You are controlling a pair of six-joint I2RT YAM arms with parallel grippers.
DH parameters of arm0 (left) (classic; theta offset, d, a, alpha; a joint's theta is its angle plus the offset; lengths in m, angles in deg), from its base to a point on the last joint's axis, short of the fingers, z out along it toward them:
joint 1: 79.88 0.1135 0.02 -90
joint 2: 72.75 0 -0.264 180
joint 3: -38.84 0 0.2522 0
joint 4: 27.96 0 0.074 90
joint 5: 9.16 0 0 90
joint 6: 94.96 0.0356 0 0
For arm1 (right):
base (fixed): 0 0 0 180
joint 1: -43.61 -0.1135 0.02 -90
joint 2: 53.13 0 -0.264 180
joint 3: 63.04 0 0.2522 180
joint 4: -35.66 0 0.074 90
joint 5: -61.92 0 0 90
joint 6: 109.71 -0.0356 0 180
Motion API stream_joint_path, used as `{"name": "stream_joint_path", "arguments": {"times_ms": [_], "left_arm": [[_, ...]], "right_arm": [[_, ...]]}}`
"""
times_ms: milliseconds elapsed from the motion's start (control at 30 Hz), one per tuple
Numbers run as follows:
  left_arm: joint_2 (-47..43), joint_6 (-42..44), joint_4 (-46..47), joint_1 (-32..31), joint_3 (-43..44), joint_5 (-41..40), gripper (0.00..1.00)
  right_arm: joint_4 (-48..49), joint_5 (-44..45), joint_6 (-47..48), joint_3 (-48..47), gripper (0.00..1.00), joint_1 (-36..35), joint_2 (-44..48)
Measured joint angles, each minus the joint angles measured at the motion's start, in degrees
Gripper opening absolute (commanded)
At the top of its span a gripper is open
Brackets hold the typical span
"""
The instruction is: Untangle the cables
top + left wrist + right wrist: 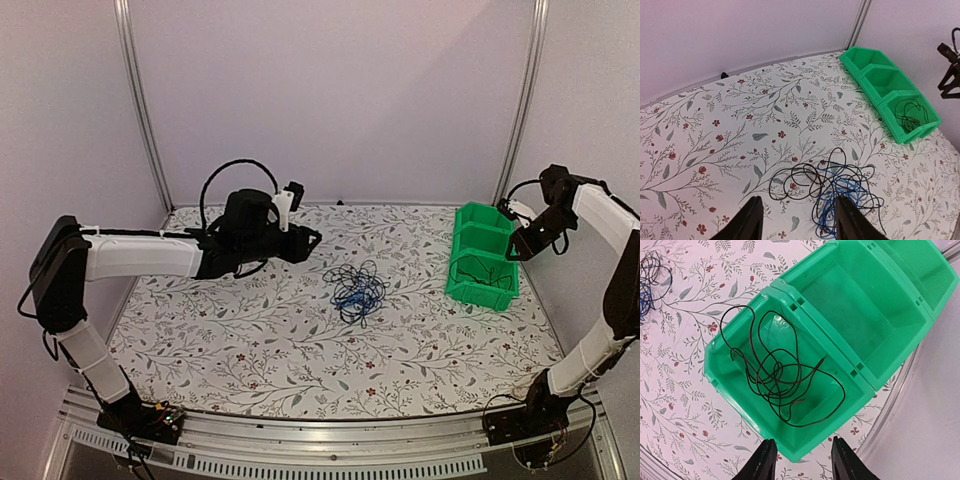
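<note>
Near the middle of the top view, the left gripper (308, 240) hangs above the floral table (250, 340), fingers (747, 222) spread apart with nothing between them. Mid-frame sits the cables (355, 290) tangle, mostly black loops with one bright blue wire mixed in, lying loose on the cloth just ahead of that gripper. Further right is the green bin (482, 215), with a single black cable (780, 375) coiled in its nearest compartment. The right gripper (802, 462) hovers over that compartment, fingers parted and not holding anything.

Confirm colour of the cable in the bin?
Black cable, green bin; right wrist view shows it best.
</note>
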Motion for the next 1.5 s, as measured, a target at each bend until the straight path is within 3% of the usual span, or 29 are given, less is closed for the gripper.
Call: {"name": "stream_joint_path", "arguments": {"times_ms": [133, 300, 533, 800, 1167, 1233, 1400, 1500], "left_arm": [[0.7, -0.2, -0.1, 0.0, 0.0, 0.8, 0.52], [3.2, -1.2, -1.0, 0.2, 0.6, 2.9, 0.48], [10.9, -3.6, -6.0, 0.9, 8.0, 11.3, 0.41], [19.0, -8.0, -13.1, 2.2, 16.2, 17.2, 0.41], [18.6, -9.7, -18.8, 2.3, 20.4, 17.2, 0.41], [17.9, -10.1, -19.2, 2.3, 19.9, 17.0, 0.41], [16.0, -10.3, -19.7, 2.3, 18.9, 16.7, 0.41], [15.3, -10.2, -19.7, 2.3, 18.9, 16.7, 0.43]], "right_arm": [[-4.7, 0.6, 4.0, -3.5, 0.43, 0.0, 1.9], [-7.5, -2.7, 4.6, -10.3, 0.36, -2.2, -0.7], [-4.7, -12.2, 2.1, -18.9, 0.29, -16.3, -10.5], [2.1, -22.0, -1.0, -26.1, 0.38, -28.1, -24.6], [5.7, -26.1, -2.1, -30.6, 0.43, -31.2, -40.4], [6.1, -26.4, -2.7, -32.5, 0.4, -31.4, -42.2], [8.1, -27.7, -4.4, -35.9, 0.03, -31.4, -45.5], [8.4, -28.2, -5.6, -36.5, 0.0, -31.4, -46.5]]}}
